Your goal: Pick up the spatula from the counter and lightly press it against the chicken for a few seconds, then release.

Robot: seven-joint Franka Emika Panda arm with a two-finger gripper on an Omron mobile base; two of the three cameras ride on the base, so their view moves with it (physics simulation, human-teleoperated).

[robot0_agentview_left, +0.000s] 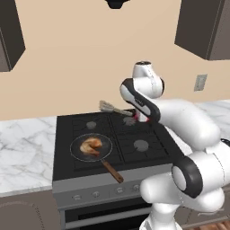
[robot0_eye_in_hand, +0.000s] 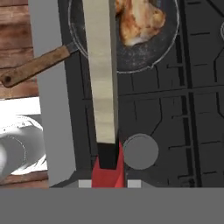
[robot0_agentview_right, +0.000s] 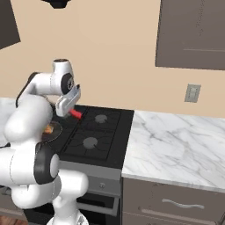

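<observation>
Simulated kitchen, seen from behind a white robot arm that I am steering from afar. The gripper (robot0_agentview_left: 136,117) is clamped tight on the red handle of the spatula (robot0_agentview_left: 110,108). Its pale blade juts out roughly level above the back of the black stove (robot0_agentview_left: 152,152). The chicken (robot0_agentview_left: 91,145) lies in a round dark pan (robot0_agentview_left: 106,146) on the front left burner, lower than the blade and apart from it. In the hand view the spatula runs across the pan rim just beside the chicken, not over it. My judgement: I should shift the blade sideways until it covers the meat, then lower slowly and stop at first contact, pressing gently so the pan does not slide
</observation>
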